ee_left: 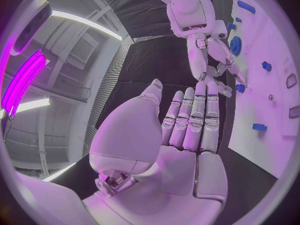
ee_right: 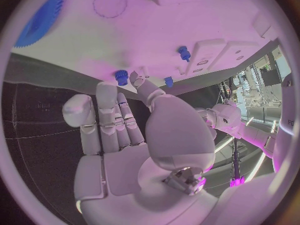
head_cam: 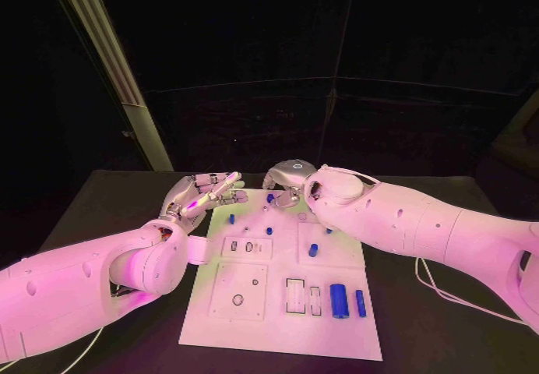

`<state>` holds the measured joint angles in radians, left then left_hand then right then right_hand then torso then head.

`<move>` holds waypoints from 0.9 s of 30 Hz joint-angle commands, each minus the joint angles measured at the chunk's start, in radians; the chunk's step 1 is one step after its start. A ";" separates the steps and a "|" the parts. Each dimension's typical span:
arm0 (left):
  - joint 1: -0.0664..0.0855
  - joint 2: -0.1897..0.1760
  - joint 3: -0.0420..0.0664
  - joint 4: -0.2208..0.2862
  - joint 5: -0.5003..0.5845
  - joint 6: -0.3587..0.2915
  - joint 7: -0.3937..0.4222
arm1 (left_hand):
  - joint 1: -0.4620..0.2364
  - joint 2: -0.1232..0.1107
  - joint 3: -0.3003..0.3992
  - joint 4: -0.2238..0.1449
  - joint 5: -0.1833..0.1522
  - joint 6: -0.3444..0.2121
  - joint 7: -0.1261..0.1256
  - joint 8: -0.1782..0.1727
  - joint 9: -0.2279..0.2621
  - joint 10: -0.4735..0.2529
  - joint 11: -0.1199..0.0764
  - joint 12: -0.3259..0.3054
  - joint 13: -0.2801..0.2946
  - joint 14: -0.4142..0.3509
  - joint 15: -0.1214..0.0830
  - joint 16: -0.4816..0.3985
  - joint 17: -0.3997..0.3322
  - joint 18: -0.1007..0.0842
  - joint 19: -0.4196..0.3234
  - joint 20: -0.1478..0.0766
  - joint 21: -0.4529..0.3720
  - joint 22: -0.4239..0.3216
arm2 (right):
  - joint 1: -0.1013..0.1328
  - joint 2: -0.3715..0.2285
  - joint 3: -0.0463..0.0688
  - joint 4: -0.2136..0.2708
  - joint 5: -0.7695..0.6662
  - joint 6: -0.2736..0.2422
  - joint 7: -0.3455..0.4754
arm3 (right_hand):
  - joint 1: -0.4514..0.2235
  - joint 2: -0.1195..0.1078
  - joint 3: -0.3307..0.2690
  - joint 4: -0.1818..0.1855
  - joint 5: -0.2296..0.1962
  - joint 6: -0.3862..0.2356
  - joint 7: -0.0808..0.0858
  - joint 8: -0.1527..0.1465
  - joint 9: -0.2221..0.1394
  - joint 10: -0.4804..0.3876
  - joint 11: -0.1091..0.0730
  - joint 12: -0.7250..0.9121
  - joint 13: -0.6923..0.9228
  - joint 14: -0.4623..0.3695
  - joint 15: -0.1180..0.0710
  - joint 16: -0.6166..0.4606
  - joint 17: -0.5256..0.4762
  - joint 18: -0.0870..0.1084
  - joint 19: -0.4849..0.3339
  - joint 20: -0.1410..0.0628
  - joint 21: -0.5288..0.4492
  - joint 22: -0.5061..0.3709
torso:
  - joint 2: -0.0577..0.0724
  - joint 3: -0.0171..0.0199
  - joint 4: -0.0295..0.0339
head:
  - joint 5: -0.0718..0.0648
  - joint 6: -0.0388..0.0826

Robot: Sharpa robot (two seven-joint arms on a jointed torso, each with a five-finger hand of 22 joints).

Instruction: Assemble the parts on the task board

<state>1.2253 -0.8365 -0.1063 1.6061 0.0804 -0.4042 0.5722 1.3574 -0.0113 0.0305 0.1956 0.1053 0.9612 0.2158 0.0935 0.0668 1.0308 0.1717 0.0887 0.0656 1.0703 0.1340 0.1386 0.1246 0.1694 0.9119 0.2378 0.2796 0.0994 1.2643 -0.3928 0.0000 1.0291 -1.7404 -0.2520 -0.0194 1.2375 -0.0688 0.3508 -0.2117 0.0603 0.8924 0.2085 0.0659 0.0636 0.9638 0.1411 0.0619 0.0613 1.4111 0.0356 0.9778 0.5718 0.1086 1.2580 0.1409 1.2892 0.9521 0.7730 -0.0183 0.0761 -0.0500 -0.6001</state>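
Observation:
The white task board (head_cam: 281, 327) lies in the middle of the table. Small blue pegs (head_cam: 269, 231) stand in its far half, and two longer blue pieces (head_cam: 338, 299) lie near its right front. My left hand (head_cam: 208, 193) hovers over the board's far left corner, its flat fingers (ee_left: 190, 117) apart and holding nothing. My right hand (head_cam: 287, 183) is at the board's far edge with its fingers (ee_right: 109, 110) bent. Their tips are right beside a blue peg (ee_right: 121, 76); I cannot tell whether they touch it. A blue gear (ee_right: 40, 20) sits on the board close by.
Recessed slots (head_cam: 295, 296) and a round hole (head_cam: 238, 299) mark the board's near half. Black table (head_cam: 112, 202) surrounds the board. A cable (head_cam: 432, 288) runs along the table under my right arm. A slanted metal post (head_cam: 124, 86) stands behind at the left.

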 commanded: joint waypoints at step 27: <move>0.005 -0.018 0.000 -0.010 -0.006 0.023 -0.004 | 0.007 0.005 0.002 -0.007 -0.004 -0.002 0.008 -0.007 -0.002 -0.002 0.004 -0.006 -0.002 -0.007 0.002 -0.006 -0.002 0.014 -0.004 0.007 -0.007 -0.002 | 0.003 -0.371 0.000 0.285 0.274 0.092 -0.167 | 0.023 -0.028 -0.333 0.337 0.146 0.021 -0.063 0.032 0.007 0.369 -0.083 0.947 0.908 0.095 -0.057 0.402 0.598 -0.043 0.151 -0.056 0.160 0.300 | -0.009 0.0077 -0.0287 | 0.011 0.009</move>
<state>1.2286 -0.8558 -0.1074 1.5962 0.0802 -0.3980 0.5667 1.3574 -0.0113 0.0306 0.1956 0.1053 0.9612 0.2158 0.0935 0.0660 1.0309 0.1716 0.0887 0.0648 1.0703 0.1340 0.1386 0.1238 0.1693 0.9084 0.2412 0.2796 0.0984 1.2656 -0.7652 -0.0008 1.3167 -1.4792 -0.2189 -0.1496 1.2510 -0.0970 0.0260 0.1190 0.2069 0.9203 0.1434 0.0922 0.0720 1.3359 0.0554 0.9782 0.9339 1.4664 -0.0293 1.3729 1.1570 0.0844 1.4103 0.0782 1.4452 1.2491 0.7629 -0.0106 0.0466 -0.0377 -0.5892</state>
